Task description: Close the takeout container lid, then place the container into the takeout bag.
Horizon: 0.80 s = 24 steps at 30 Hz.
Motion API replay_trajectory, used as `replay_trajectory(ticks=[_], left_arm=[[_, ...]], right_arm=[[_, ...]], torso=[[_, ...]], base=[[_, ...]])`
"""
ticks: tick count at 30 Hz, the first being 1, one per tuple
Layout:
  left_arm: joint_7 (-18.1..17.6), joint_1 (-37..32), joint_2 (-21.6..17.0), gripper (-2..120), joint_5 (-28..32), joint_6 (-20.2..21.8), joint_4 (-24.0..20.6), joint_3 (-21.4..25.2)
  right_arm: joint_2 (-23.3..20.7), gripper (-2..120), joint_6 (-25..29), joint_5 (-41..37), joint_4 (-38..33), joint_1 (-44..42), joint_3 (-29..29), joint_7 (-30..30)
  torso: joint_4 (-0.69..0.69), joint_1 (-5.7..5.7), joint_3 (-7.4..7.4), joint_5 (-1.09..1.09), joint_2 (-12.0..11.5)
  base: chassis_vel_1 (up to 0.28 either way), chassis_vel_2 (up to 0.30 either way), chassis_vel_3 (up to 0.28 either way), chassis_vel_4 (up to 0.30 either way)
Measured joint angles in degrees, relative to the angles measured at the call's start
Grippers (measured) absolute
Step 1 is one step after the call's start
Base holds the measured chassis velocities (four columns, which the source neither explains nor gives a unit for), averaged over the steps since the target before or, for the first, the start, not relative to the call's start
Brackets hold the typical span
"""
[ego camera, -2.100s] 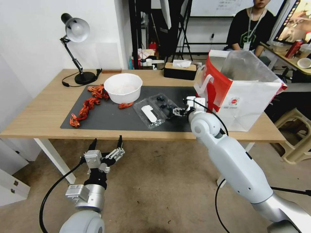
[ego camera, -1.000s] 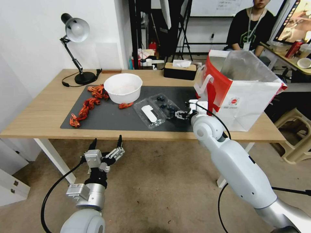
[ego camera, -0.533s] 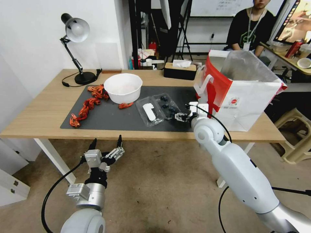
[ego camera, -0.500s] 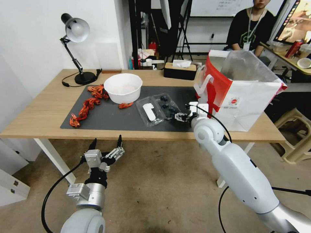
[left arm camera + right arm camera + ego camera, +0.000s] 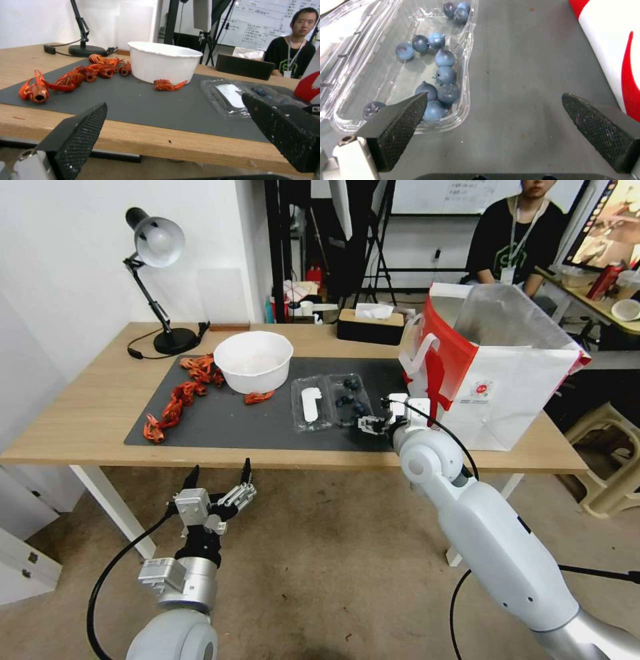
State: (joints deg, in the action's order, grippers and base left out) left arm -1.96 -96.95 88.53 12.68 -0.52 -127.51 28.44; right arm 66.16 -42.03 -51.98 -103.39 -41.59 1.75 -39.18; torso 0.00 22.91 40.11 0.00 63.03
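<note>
While a pale wood worktop spans the middle of the head view, a dark grey mat covers its centre, with a white wall and a black desk lamp at upper left and cluttered room gear behind. On the mat sit a round white bowl and red crayfish strung out toward the left. A dark tissue box stands at the far edge, and the takeout bag stands open at right, its silvery lining showing.

The takeout container lies open and flat at mid-frame, the lid with its white sticker on the left half and the berry half on the right. In the right wrist view the blueberries can be made out one by one through the clear tray, beside a sliver of the bag's white and red wall. From table height, the left wrist view shows the bowl, crayfish and container.

The right pincer hovers low over the mat, spread wide and holding nothing, just right of the berry half and between it and the bag; in its own view one finger overlaps the tray's near corner. The left pincer hangs below the worktop's front edge at lower left, also wide open and empty.
</note>
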Motion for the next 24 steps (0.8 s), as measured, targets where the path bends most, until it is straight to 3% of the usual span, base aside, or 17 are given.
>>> replay_trajectory(ticks=[13,17,20,23,24], left_arm=[[-0.1,0.04,-0.02,100,-0.01,-0.12,0.07,0.06],[-0.2,0.05,-0.21,100,0.0,-0.12,0.12,0.06],[-0.29,0.06,-0.4,100,0.04,-0.12,0.15,0.07],[-0.38,0.08,-0.74,100,0.15,-0.09,0.19,0.01],[-0.38,0.08,-0.74,100,0.15,-0.09,0.19,0.01]], right_arm=[[-0.07,100,0.0,-0.16,-1.86,-0.77,0.44,0.2],[0.41,100,0.91,-3.4,-5.77,-1.12,3.07,1.55],[-0.16,100,4.53,-2.18,-9.53,-2.54,4.71,4.64],[-2.67,100,13.55,7.65,-15.44,-8.35,7.5,12.18],[-2.67,100,13.55,7.65,-15.44,-8.35,7.5,12.18]], torso=[[0.0,0.0,0.0,0.0,0.0],[0.01,0.01,0.0,0.0,0.0],[0.02,0.01,-0.01,-0.01,0.0],[0.0,0.01,-0.01,0.0,0.0],[0.0,0.01,-0.01,0.0,0.0]], base=[[0.0,0.0,0.0,0.0],[0.0,0.0,0.0,0.0],[0.0,0.0,0.0,0.0],[0.0,0.0,0.0,0.0],[0.0,0.0,0.0,0.0]])
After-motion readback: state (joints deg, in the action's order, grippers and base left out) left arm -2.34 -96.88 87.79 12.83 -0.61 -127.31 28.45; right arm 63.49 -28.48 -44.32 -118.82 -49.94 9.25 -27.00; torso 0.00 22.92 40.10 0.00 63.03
